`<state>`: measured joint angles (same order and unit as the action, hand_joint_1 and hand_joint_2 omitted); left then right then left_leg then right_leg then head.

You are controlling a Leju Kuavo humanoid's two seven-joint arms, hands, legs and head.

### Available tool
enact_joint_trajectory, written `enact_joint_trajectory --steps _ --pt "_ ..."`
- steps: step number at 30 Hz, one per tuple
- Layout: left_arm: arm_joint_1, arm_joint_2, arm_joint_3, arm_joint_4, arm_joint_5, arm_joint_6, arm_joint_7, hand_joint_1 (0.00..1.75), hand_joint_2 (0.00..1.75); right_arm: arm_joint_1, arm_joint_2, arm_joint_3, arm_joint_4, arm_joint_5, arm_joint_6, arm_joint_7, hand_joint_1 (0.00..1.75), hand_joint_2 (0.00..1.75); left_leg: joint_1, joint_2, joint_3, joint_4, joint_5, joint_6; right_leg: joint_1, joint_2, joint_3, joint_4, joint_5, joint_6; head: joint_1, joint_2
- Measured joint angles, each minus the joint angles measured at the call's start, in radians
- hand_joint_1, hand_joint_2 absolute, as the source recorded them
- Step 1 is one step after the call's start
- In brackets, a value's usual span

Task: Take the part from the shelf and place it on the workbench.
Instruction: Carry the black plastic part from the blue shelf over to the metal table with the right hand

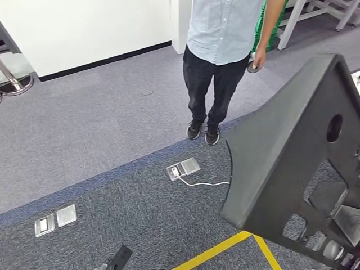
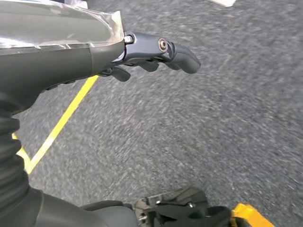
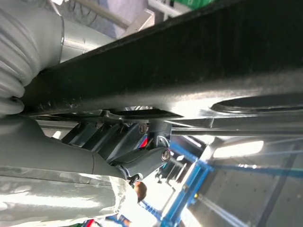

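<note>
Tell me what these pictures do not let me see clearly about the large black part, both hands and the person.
- Large black plastic part with holes: cut off by the head view's right and bottom edges.
- Right hand: its fingers are partly hidden under the part in the right wrist view, so the exact grip is not clear.
- Left hand: fingers extended, holding nothing; the grey carpet behind is blurred.
- Person in a light blue shirt: cut off above the chest; the small object in their hand is too small to identify.
</note>
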<state>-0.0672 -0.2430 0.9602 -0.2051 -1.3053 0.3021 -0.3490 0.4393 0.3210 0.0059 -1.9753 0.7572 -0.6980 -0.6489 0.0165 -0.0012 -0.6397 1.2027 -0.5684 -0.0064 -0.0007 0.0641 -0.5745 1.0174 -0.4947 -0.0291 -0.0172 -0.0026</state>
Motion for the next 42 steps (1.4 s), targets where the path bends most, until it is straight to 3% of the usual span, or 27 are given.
enact_joint_trajectory --steps 2,3,4,6,8,10,12,13,14,15,17,19,21,23,25,27,28,29,31,32,34,36,37,39,41,42 --pt "0.0 0.0 0.0 0.0 -0.001 -0.001 -0.001 0.0 1.75 0.002 0.0 0.001 0.0 0.0 0.0 0.0 1.75 1.75 0.002 -0.036 0.051 -0.125 0.056 0.006 0.001 0.023 0.002 0.003 -0.004 0.006 0.001 0.0" --pt "0.0 0.0 0.0 0.0 -0.001 -0.002 -0.001 0.0 1.75 0.003 0.0 0.001 0.0 0.0 0.0 0.0 1.75 1.75 0.002 -0.05 0.064 -0.159 0.065 0.007 0.0 0.033 0.0 0.004 -0.004 0.011 0.001 0.0" --pt "0.0 0.0 0.0 0.0 0.0 -0.005 -0.002 0.0 1.75 0.005 0.0 0.002 -0.001 0.0 0.0 0.0 1.75 1.75 0.001 -0.057 0.07 -0.171 0.063 0.008 -0.001 0.042 -0.003 0.004 -0.004 0.016 0.001 0.0" --pt "-0.001 0.0 0.0 0.0 0.0 -0.009 -0.003 0.0 1.75 0.011 0.0 0.002 -0.003 0.0 0.0 0.001 1.75 1.75 0.001 -0.045 0.073 -0.178 0.065 0.014 -0.004 0.05 -0.006 0.004 -0.005 0.028 0.001 0.0" --pt "-0.004 -0.001 0.0 0.0 -0.001 -0.01 -0.004 0.0 1.75 0.015 -0.001 0.001 -0.007 -0.001 0.0 0.001 1.75 1.75 0.004 -0.028 0.077 -0.184 0.067 0.024 -0.002 0.012 -0.02 0.039 -0.033 0.039 0.004 0.0" --pt "-0.003 -0.002 0.0 0.0 -0.001 -0.013 -0.005 0.0 1.75 0.014 -0.002 0.001 -0.009 -0.001 -0.001 0.001 1.75 1.75 0.005 -0.006 0.08 -0.186 0.065 0.031 -0.002 -0.038 -0.073 0.154 -0.096 0.048 0.006 0.0" --pt "0.0 -0.002 0.0 0.0 -0.001 -0.015 -0.005 0.0 1.75 0.016 -0.002 0.001 -0.009 -0.002 -0.001 0.0 1.75 1.75 0.004 0.018 0.082 -0.185 0.061 0.032 -0.006 -0.053 -0.134 0.276 -0.138 0.055 0.006 0.0" --pt "0.0 -0.002 0.0 0.0 -0.001 -0.015 -0.005 0.0 1.75 0.017 -0.003 0.0 -0.009 -0.002 -0.001 0.0 1.75 1.75 0.004 0.029 0.084 -0.185 0.059 0.031 -0.008 -0.055 -0.143 0.29 -0.132 0.058 0.006 0.0" --pt "0.0 -0.003 0.0 0.0 -0.001 -0.016 -0.006 0.0 1.75 0.018 -0.003 0.0 -0.009 -0.003 -0.001 0.0 1.75 1.75 0.004 0.038 0.088 -0.185 0.056 0.03 -0.009 -0.059 -0.13 0.263 -0.107 0.059 0.006 0.0" --pt "-0.001 -0.003 0.0 0.0 -0.001 -0.017 -0.006 0.0 1.75 0.018 -0.003 0.0 -0.01 -0.003 -0.001 0.0 1.75 1.75 0.005 0.047 0.094 -0.185 0.052 0.027 -0.01 -0.067 -0.099 0.198 -0.068 0.059 0.006 0.0" --pt "-0.001 -0.003 0.0 0.0 -0.001 -0.02 -0.01 0.0 1.75 0.017 -0.003 0.0 -0.01 -0.003 -0.001 0.0 1.75 1.75 0.003 0.06 0.105 -0.185 0.043 0.018 -0.004 -0.106 -0.031 0.062 -0.014 0.054 0.006 0.0" --pt "-0.002 -0.003 0.0 0.0 0.001 -0.025 -0.016 0.0 1.75 0.018 -0.003 -0.001 -0.011 -0.004 -0.001 0.0 1.75 1.75 -0.002 0.073 0.111 -0.186 0.036 0.008 0.004 -0.127 -0.008 0.01 -0.006 0.042 0.005 0.0" --pt "-0.003 -0.003 0.0 0.0 0.003 -0.028 -0.022 0.0 1.75 0.019 -0.003 -0.001 -0.013 -0.005 -0.001 0.0 1.75 1.75 -0.003 0.087 0.116 -0.189 0.032 -0.002 0.006 -0.11 -0.011 0.008 -0.006 0.028 0.004 0.0" --pt "-0.004 -0.003 0.0 0.0 0.004 -0.031 -0.025 0.0 1.75 0.02 -0.003 -0.002 -0.016 -0.005 -0.001 0.0 1.75 1.75 0.001 0.068 0.111 -0.165 0.009 -0.01 0.001 -0.091 -0.009 0.004 -0.004 0.015 0.003 0.0" --pt "-0.004 -0.002 0.0 0.0 0.004 -0.034 -0.03 0.0 1.75 0.019 -0.002 -0.002 -0.018 -0.004 -0.001 0.0 1.75 1.75 0.003 0.03 0.066 -0.064 -0.048 -0.014 -0.002 -0.073 -0.007 0.001 -0.002 0.004 0.001 0.0" --pt "0.0 -0.002 0.0 0.0 0.005 -0.037 -0.036 0.0 1.75 0.019 -0.002 -0.002 -0.017 -0.005 0.0 0.0 1.75 1.75 0.002 0.016 -0.003 0.068 -0.095 -0.015 0.0 -0.05 -0.006 0.001 -0.004 -0.001 0.0 0.0" --pt "0.001 -0.001 0.0 0.0 0.005 -0.037 -0.039 0.0 1.75 0.019 -0.002 -0.003 -0.017 -0.005 0.0 0.0 1.75 1.75 0.001 0.014 -0.023 0.099 -0.094 -0.013 0.001 -0.037 -0.004 0.001 -0.004 -0.001 0.0 0.0" --pt "0.002 -0.001 0.0 0.0 0.006 -0.037 -0.04 0.0 1.75 0.019 -0.002 -0.003 -0.016 -0.005 0.0 0.0 1.75 1.75 0.001 0.011 -0.027 0.09 -0.072 -0.01 0.001 -0.023 -0.001 0.001 -0.005 -0.002 0.0 0.0" --pt "0.001 0.0 0.0 0.0 0.007 -0.038 -0.043 0.0 1.75 0.018 -0.002 -0.004 -0.015 -0.004 0.0 0.0 1.75 1.75 0.001 -0.005 0.012 -0.025 0.011 -0.002 0.001 0.003 0.005 0.002 -0.009 0.0 0.0 0.0" --pt "0.0 0.001 0.0 0.0 0.008 -0.039 -0.044 0.0 1.75 0.016 -0.002 -0.004 -0.015 -0.004 0.0 0.0 1.75 1.75 0.002 -0.026 0.036 -0.088 0.043 0.002 0.002 0.014 0.007 0.002 -0.011 0.003 0.0 0.0" --pt "0.0 0.004 0.0 0.0 0.014 -0.043 -0.048 0.0 1.75 0.012 -0.002 -0.003 -0.013 -0.003 0.0 0.001 1.75 1.75 0.002 -0.058 0.066 -0.164 0.065 0.005 0.0 0.034 0.003 0.005 -0.012 0.012 0.001 0.0" --pt "-0.001 0.006 0.001 0.0 0.019 -0.045 -0.051 0.0 1.75 0.01 -0.002 -0.003 -0.011 -0.001 0.0 0.001 1.75 1.75 0.0 -0.058 0.07 -0.176 0.06 0.008 -0.005 0.051 -0.004 0.005 -0.01 0.025 0.001 0.0" --pt "-0.002 0.006 0.001 0.0 0.02 -0.045 -0.052 0.0 1.75 0.01 -0.002 -0.004 -0.011 -0.001 0.0 0.002 1.75 1.75 0.001 -0.05 0.071 -0.178 0.062 0.012 -0.006 0.049 -0.005 0.007 -0.013 0.031 0.001 0.0" --pt "-0.004 0.006 0.002 0.0 0.021 -0.048 -0.053 0.0 1.75 0.006 -0.002 -0.004 -0.009 -0.001 0.0 0.002 1.75 1.75 0.005 -0.031 0.076 -0.185 0.064 0.021 -0.004 0.012 -0.024 0.05 -0.043 0.042 0.005 0.0" --pt "-0.003 0.006 0.002 0.0 0.023 -0.051 -0.054 0.0 1.75 0.0 -0.003 -0.004 -0.008 0.0 0.0 0.002 1.75 1.75 0.007 -0.009 0.08 -0.187 0.062 0.027 -0.005 -0.037 -0.08 0.167 -0.104 0.052 0.007 0.0" --pt "-0.002 0.007 0.003 0.0 0.026 -0.052 -0.054 0.0 1.75 -0.002 -0.004 -0.005 -0.006 0.0 0.0 0.002 1.75 1.75 0.007 0.004 0.081 -0.187 0.06 0.028 -0.008 -0.048 -0.113 0.232 -0.128 0.056 0.007 0.0"
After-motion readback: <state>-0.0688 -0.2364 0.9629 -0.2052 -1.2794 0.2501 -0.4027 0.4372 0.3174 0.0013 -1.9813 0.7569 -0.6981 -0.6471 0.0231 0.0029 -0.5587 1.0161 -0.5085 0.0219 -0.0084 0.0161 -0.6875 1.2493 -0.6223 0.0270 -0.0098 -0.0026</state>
